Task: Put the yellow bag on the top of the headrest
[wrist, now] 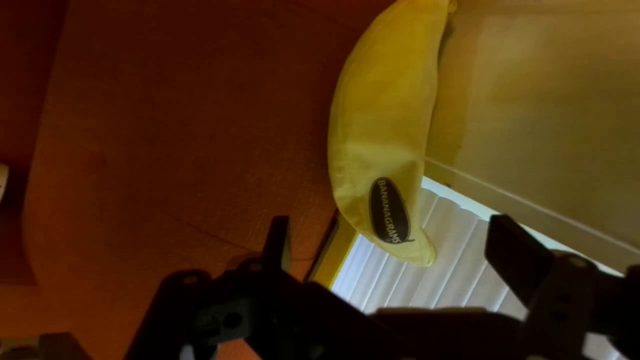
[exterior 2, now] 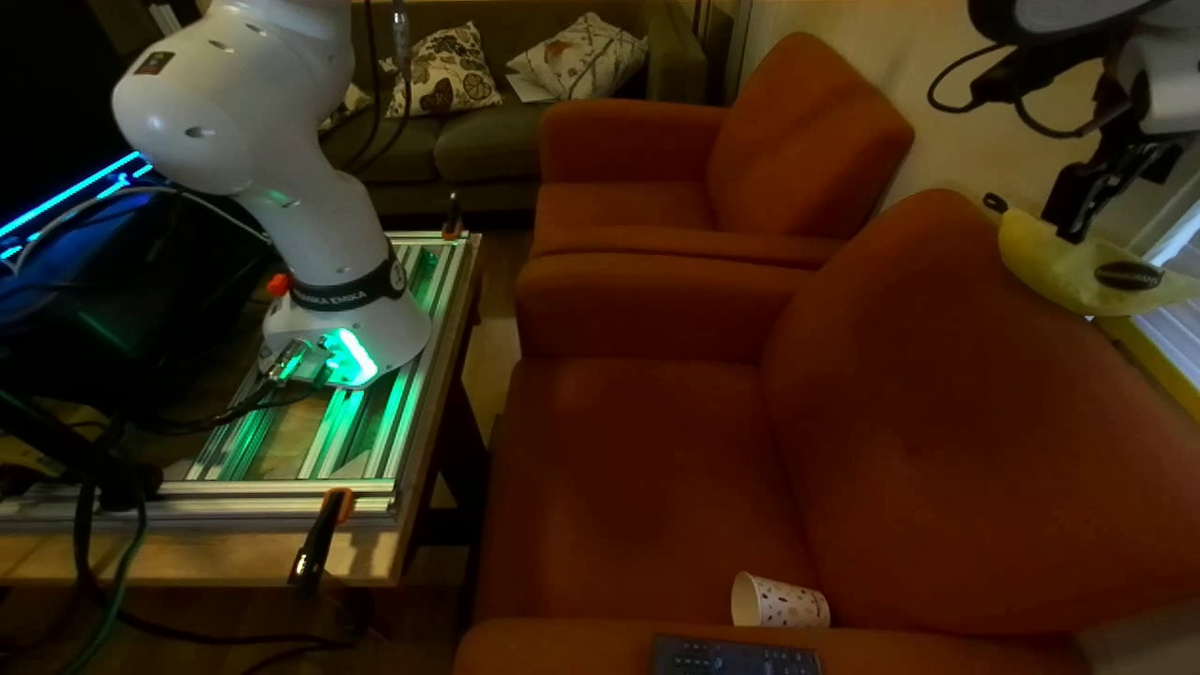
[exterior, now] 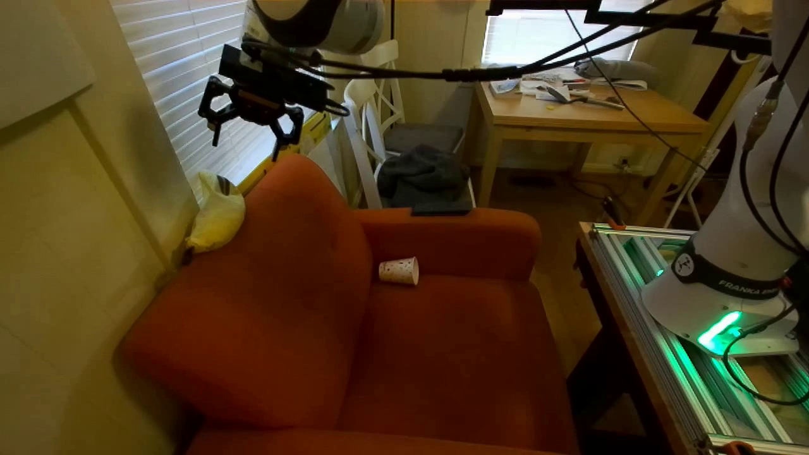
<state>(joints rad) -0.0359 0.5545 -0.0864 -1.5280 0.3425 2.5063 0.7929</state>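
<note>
Clearing the headrest (exterior: 278, 272) without stirring the yellow bag (exterior: 221, 221) looks like the step in hand, since the bag already lies along the rounded top edge, near the wall (exterior: 95, 265). The claw (exterior: 245, 144) is spread wide, with nothing between its fingers (wrist: 279, 240). It hangs above the bag and seems apart from it, though in an exterior view a fingertip (exterior 2: 1069, 220) overlaps the bag, so contact cannot be wholly ruled out.

The bag's labelled end is the part to mind: in the wrist view it reaches past the headrest toward the blinds (wrist: 460, 272), near the claw, and what supports it underneath is hidden. A snag there could tug the whole bag backward off the edge.

So rise straight up first, slowly, leaving the fingers apart; closing them this near could pinch the cloth. Only with good height should the claw swing out over the seat (exterior: 455, 354), never toward the blinds, where a finger could catch. Mind the slack in the cables (exterior: 404, 74) too, so they do not drag across the bag. Watch the bag in the wrist view during the lift: being soft, it should slump rather than roll, but if it starts to slip, stop and press it lightly toward the middle of the top edge before leaving.
</note>
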